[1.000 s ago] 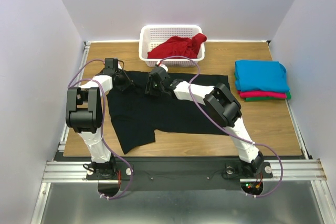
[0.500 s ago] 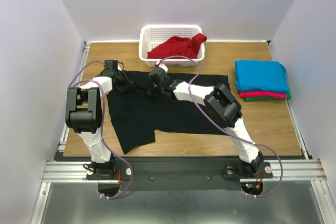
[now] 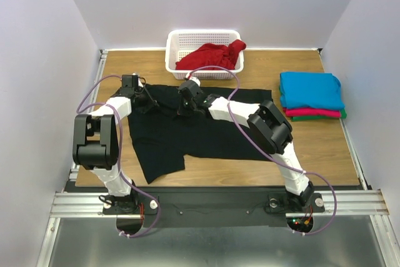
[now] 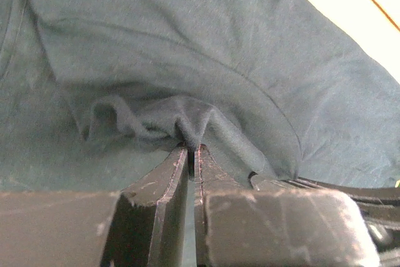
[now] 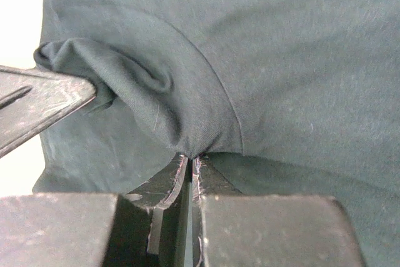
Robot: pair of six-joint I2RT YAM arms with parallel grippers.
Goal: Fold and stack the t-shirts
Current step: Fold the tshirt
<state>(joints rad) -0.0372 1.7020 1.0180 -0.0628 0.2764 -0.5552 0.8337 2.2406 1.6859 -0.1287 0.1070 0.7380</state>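
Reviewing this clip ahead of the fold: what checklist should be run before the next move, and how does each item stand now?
1. Left gripper shut on the black shirt: ok.
2. Right gripper shut on the same shirt: ok.
3. Shirt's near edge even: not ok, its left corner reaches nearer.
4. Folded stack apart from the shirt: ok.
5. Right arm's cable clear of the basket: cannot tell.

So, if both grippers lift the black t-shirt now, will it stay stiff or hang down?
Probably floppy: the black t-shirt bunches into soft folds where the left gripper and right gripper pinch it, so it should sag between them. The rest lies spread on the table and would likely drag along.
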